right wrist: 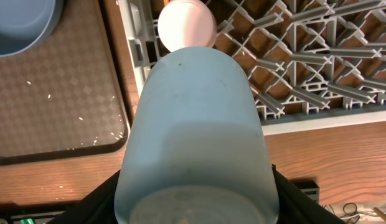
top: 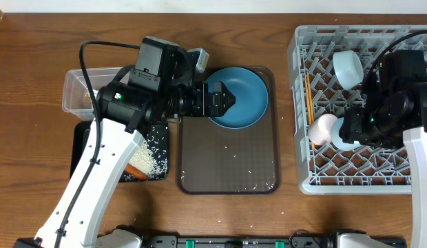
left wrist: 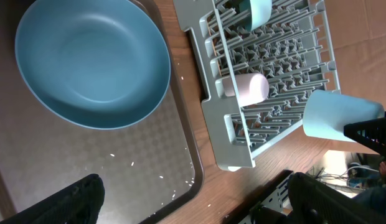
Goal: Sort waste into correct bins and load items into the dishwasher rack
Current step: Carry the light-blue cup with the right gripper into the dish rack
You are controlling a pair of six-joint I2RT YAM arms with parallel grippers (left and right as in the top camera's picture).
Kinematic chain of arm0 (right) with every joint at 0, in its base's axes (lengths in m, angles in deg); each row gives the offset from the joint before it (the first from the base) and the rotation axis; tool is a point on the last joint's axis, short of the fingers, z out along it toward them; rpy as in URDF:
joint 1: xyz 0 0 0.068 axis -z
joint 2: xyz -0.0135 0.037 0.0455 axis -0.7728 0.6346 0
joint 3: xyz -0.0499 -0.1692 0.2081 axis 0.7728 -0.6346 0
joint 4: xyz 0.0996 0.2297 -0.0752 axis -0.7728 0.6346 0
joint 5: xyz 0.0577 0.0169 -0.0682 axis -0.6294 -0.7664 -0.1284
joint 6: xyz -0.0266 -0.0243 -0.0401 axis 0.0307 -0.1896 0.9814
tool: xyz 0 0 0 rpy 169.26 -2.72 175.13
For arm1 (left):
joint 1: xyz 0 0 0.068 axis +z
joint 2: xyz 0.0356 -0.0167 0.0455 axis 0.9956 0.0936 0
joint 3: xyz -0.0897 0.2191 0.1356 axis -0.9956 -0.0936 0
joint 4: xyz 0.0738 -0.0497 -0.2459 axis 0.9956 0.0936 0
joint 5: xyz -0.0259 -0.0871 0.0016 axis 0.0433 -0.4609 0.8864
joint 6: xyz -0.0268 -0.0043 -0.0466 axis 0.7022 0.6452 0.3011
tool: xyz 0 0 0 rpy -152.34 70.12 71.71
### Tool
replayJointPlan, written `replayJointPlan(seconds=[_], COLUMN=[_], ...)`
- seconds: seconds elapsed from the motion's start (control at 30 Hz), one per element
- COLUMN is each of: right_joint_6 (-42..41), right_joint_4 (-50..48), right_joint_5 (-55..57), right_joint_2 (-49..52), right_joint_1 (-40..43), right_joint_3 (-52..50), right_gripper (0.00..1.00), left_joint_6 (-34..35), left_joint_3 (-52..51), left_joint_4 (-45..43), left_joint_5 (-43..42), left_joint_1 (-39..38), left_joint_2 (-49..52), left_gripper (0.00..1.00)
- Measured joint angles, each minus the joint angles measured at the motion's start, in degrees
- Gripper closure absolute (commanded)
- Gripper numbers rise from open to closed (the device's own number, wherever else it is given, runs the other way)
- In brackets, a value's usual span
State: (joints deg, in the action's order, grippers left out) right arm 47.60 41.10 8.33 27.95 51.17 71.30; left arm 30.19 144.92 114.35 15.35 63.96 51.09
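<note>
The blue plate [top: 244, 96] lies on the far end of the brown serving tray [top: 227, 162]. My left gripper [top: 227, 98] is open over the plate's left part; in the left wrist view its fingers [left wrist: 193, 211] are spread wide below the plate [left wrist: 93, 62]. My right gripper [top: 351, 127] is shut on the light blue cup [right wrist: 196, 137] over the grey dishwasher rack [top: 358, 172]. The pinkish-white cup [top: 325, 127] lies in the rack beside it. The pale bowl [top: 348, 67] and the chopsticks [top: 308, 96] are in the rack too.
The clear tub [top: 79, 89] stands at the far left. The black tray [top: 82, 148] in front of it holds rice [top: 153, 155] and a carrot [top: 136, 172]. Rice grains [top: 234, 153] are scattered on the brown tray. My left arm covers part of both bins.
</note>
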Motion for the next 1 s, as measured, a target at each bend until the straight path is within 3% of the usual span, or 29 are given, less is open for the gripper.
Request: replayJointPlan(seconds=[0.67,1.0], right_joint_6=[-5.73,-6.84], right_joint_4=[4.37,-4.63], right_joint_5=[5.84,7.21], right_joint_2=[0.0,0.02], right_joint_1=[0.0,2.62], right_joint_3=[-0.39,-9.46], right_gripper=[0.7,0.73], left_joint_6=[0.02,0.02], left_joint_3=[0.0,0.0], left_joint_4=[-0.02,-0.02], left_joint_5=[0.0,0.0], left_joint_1=[0.0,0.0], left_joint_2=[0.0,0.0], left_gripper=[0.04,0.03])
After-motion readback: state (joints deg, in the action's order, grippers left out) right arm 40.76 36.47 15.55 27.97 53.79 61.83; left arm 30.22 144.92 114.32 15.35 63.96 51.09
